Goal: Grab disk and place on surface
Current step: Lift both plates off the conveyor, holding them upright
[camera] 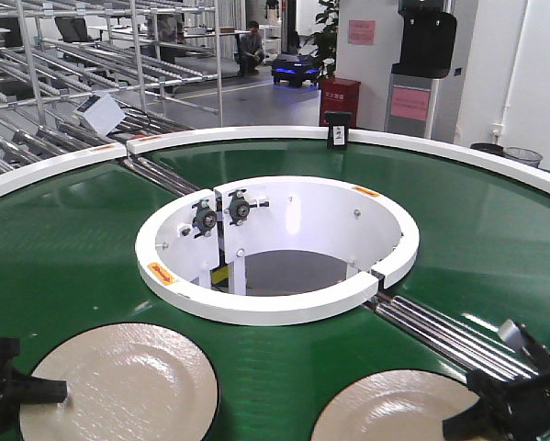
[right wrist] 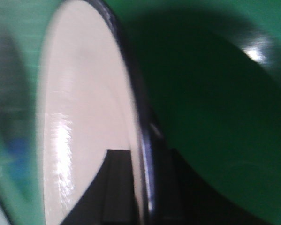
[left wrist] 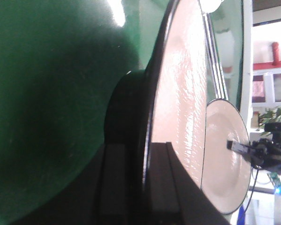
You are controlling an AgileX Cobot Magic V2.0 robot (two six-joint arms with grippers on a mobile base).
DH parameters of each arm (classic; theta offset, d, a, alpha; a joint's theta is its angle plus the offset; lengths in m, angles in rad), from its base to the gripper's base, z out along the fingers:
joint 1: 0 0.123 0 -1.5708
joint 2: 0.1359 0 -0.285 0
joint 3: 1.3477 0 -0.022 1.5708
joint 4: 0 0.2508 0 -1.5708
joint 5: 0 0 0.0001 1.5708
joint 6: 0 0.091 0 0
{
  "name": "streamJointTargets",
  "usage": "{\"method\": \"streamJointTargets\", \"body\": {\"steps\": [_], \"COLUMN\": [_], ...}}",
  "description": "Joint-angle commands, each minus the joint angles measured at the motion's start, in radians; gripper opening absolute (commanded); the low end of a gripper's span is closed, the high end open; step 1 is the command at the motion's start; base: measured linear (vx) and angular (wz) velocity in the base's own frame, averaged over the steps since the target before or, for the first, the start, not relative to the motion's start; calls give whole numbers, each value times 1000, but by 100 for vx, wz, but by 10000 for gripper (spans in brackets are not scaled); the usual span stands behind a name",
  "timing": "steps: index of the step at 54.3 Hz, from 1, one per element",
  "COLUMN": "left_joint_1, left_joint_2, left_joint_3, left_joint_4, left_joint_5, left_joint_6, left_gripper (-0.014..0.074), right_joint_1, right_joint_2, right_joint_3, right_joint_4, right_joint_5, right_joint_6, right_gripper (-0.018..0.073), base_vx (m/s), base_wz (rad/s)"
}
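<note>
Disks both lie unplaced on the green conveyor belt [camera: 495,239], cream round left disk [camera: 118,381] at seven o'clock, right disk [camera: 394,409] at five, each rim within your left gripper [camera: 25,375] or right gripper [camera: 490,390], both clenched.

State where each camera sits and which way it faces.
Front view: above the green belt's near edge, facing across to the white inner ring; left gripper and right gripper at bottom corners.
Left wrist: on the left arm, rolled sideways, looking along its fingers past the left plate's rim to the right plate.
Right wrist: on the right arm, looking along its fingers at the right plate's rim.
Front and left wrist share both plates, right gripper.
</note>
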Motion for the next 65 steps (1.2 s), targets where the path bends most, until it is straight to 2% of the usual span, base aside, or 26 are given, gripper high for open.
{"method": "streamJointTargets", "body": {"steps": [1,5,11,18,26,31,38,43,49,65], "left_joint_1": [-1,-5,-36,-110,-200,-256,-323,-355,-374,-377], "left_joint_2": [-74,-101,-158,-218,-297,-347,-400,-415,-417,-417], "left_joint_3": [-29,-29,-27,-27,-27,-27,-27,-27,-27,-27], "left_joint_4": [-157,-165,-164,-165,-193,-200,-185,-198,-197,-194], "left_joint_5": [78,36,-43,-86,-157,-205,-297,-320,-285,-269], "left_joint_6": [-10,-11,-27,-122,-237,-313,-397,-424,-425,-425], "left_gripper": [-3,-1,-1,-1,-1,-1,-1,-1,-1,-1], "right_joint_1": [10,14,54,139,218,223,223,223,223,223], "right_joint_2": [-91,-141,-217,-286,-331,-332,-332,-332,-332,-332], "right_joint_3": [-19,-19,-27,-97,-255,-355,-440,-460,-460,-460], "right_joint_4": [185,282,346,340,322,304,220,193,200,200], "right_joint_5": [85,61,0,-54,-113,-114,-117,-109,-98,-97], "right_joint_6": [-12,5,42,194,373,472,574,586,586,586], "right_gripper": [-8,-8,-6,-6,-6,-6,-6,-6,-5,-5], "base_vx": [0,0,0,0,0,0,0,0,0,0], "base_wz": [0,0,0,0,0,0,0,0,0,0]}}
